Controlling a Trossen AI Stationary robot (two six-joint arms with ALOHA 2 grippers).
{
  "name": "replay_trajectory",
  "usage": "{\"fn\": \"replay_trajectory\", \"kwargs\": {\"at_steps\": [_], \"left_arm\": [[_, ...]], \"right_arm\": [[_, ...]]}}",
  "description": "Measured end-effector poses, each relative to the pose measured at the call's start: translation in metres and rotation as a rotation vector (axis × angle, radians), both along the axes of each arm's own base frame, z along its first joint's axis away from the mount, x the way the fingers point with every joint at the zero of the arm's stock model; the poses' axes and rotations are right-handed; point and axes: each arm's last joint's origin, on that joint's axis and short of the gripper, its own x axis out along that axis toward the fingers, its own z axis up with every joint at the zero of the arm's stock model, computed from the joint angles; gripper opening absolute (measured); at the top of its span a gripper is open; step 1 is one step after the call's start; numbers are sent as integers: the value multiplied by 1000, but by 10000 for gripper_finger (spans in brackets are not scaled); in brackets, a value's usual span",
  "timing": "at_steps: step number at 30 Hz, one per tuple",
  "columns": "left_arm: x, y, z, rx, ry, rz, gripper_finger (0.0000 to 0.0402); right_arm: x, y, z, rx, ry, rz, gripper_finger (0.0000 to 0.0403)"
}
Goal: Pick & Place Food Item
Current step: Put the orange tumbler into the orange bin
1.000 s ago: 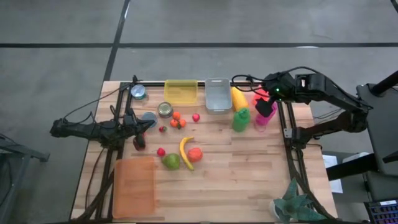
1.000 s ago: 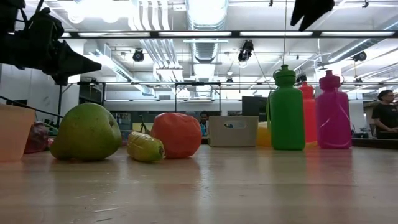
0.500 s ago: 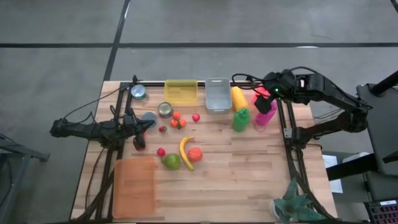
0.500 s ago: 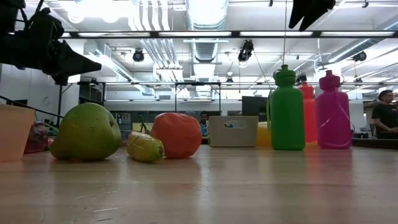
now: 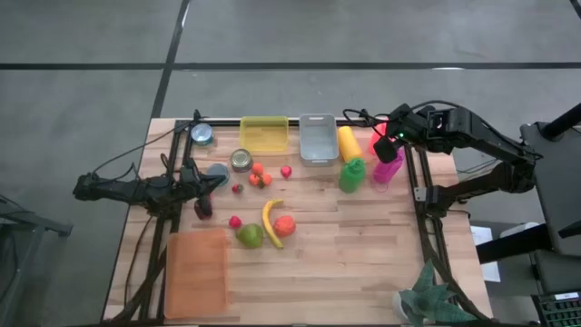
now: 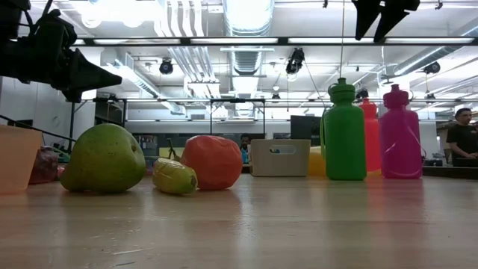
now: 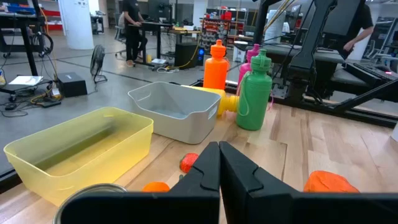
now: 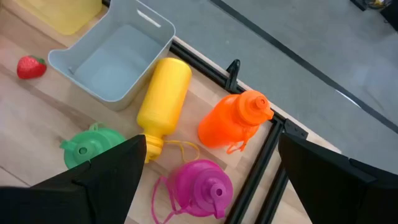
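The food lies mid-table: a yellow banana point(image 5: 270, 222), an orange fruit point(image 5: 285, 224), a green pear point(image 5: 250, 235), strawberries point(image 5: 286, 171) and several small oranges point(image 5: 259, 175). My right gripper point(image 5: 388, 150) hangs open, high above the pink bottle point(image 5: 385, 173) at the far right, and slants down; in its wrist view the right gripper point(image 8: 211, 146) has nothing between its fingers. My left gripper point(image 5: 218, 181) waits level and shut at the table's left, near the small oranges; in its wrist view the left gripper point(image 7: 219, 168) holds nothing.
A yellow bin point(image 5: 264, 133) and a grey bin point(image 5: 318, 138) stand at the far edge. A yellow bottle point(image 8: 163, 99) lies beside the upright green point(image 5: 351, 173) and orange point(image 8: 233, 121) bottles. Two cans point(image 5: 241, 160) stand at far left, an orange tray point(image 5: 196, 271) at near left.
My right gripper has rolled about its own line and tipped a little while staying above the bottles; in the low view its two fingers now show apart. Nothing on the table has moved.
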Motion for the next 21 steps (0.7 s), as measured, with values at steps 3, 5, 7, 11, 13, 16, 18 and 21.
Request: {"fn": "replay_trajectory", "kwargs": {"at_steps": [3,5,7,11,13,16,18,21], "left_arm": [[0,0,0,0,0,0,0],[0,0,0,0,0,0,0],[0,0,0,0,0,0,0],[0,0,0,0,0,0,0],[0,0,0,0,0,0,0],[0,0,0,0,0,0,0],[0,0,0,0,0,0,0],[0,0,0,0,0,0,0]], "right_arm": [[0,0,-2,-4,27,23,361],[1,0,-4,-3,42,29,361],[1,0,-6,0,50,29,361],[3,-1,-11,1,62,28,361],[4,-1,-13,-1,66,26,361],[3,-3,-14,1,68,17,361],[2,-7,-14,4,66,-10,361],[-3,-18,-14,11,63,-78,361]]}}
